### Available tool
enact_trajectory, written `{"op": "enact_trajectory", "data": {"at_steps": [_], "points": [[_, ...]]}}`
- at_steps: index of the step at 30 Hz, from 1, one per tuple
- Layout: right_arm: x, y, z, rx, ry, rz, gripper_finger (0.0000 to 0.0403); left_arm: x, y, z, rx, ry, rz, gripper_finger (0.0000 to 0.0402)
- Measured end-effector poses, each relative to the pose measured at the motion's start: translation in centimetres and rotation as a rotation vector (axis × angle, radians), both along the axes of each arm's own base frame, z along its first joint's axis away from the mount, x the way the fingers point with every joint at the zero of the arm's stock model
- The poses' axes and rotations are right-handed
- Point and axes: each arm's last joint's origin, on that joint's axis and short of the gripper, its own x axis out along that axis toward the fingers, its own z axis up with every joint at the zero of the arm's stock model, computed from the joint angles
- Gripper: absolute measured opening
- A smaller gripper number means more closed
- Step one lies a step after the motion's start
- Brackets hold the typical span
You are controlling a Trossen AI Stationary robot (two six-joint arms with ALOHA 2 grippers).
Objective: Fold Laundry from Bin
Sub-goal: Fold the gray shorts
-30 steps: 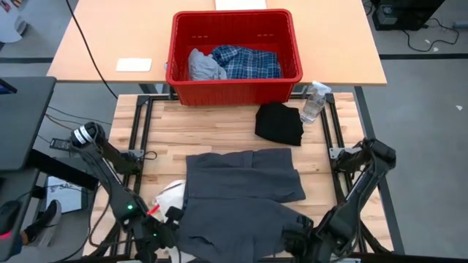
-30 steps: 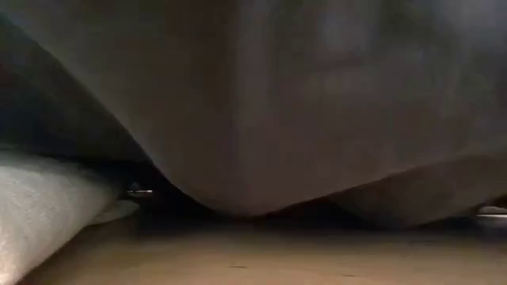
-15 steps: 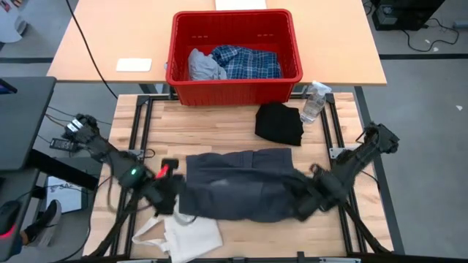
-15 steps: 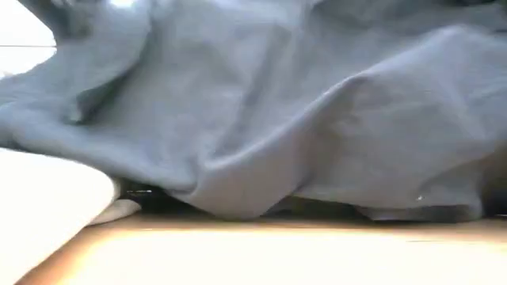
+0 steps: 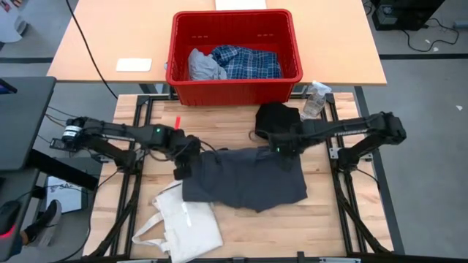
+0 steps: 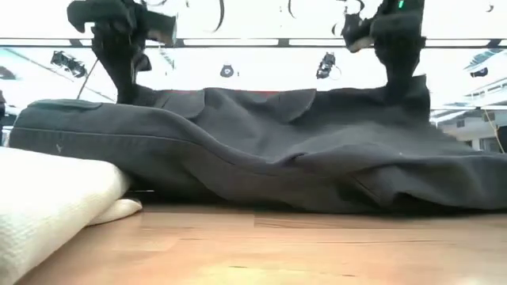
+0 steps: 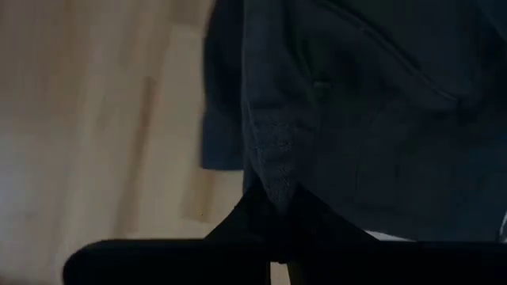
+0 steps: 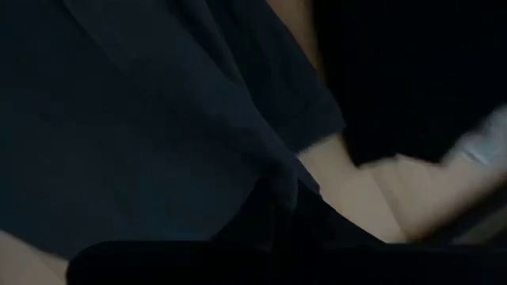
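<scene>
1. The left hand [image 5: 184, 148] is clenched on one far corner of the dark grey top [image 5: 245, 179]; the left wrist view shows the hem pinched between its fingers.
2. The right hand [image 5: 281, 144] is clamped on the other far corner, just beside the folded black T-shirt [image 5: 278, 123].
3. Between the hands the top lies doubled on the surface [image 5: 219, 128], its far edge held well up and rumpled in the low view.
4. Judged from this, the step is laying the fold flat: lower both hands level, keep the edge taut between them, then let go together.
5. Past the hands, the bin [image 5: 234, 82] holds the plaid shirt [image 5: 248, 62] and a light grey piece [image 5: 203, 66].
6. Nearer, the tote bag [image 5: 186, 230] touches the top's corner; avoid dragging it.
</scene>
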Motion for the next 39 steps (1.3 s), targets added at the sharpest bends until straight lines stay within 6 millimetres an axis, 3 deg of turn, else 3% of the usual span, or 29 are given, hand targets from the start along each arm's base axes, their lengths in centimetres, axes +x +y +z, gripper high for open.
{"op": "enact_trajectory", "data": {"at_steps": [5, 12, 16, 20, 24, 28, 33, 36, 39], "points": [[-0.9, -3.5, -3.2, 0.074, -0.038, 0.004, 0.0016, 0.0, 1.7, -2.9, -0.024, -0.010, 0.079, 0.0021], [-1.9, -7.1, -7.3, 0.092, -0.075, -0.030, 0.0025, 0.3, 4.4, -4.5, 0.005, -0.087, 0.177, 0.0039], [-2.4, -8.1, -7.4, 0.081, -0.093, -0.073, 0.0103, -0.5, 5.3, -4.9, -0.022, -0.034, 0.265, 0.0052], [-2.7, -8.6, -5.7, 0.073, -0.120, -0.101, 0.0195, -1.8, 5.6, -4.9, -0.054, 0.089, 0.377, 0.0094], [-3.1, -8.7, -3.1, 0.057, -0.201, -0.184, 0.0260, -2.1, 5.3, -3.6, -0.092, 0.130, 0.469, 0.0145], [-2.3, -8.7, -0.1, 0.049, -0.453, -0.164, 0.0276, -1.2, 4.9, -1.3, -0.100, 0.038, 0.445, 0.0177], [0.9, -7.7, 0.5, 0.161, -0.698, -0.003, 0.0240, 0.9, 4.7, 3.0, -0.080, -0.240, 0.406, 0.0181], [3.0, -6.5, -0.6, 0.197, -0.719, 0.072, 0.0205, 2.4, 3.8, 5.8, -0.100, -0.473, 0.331, 0.0176], [4.6, -5.0, -2.0, 0.228, -0.699, 0.129, 0.0171, 3.6, 2.4, 7.0, -0.124, -0.631, 0.261, 0.0172]]}}
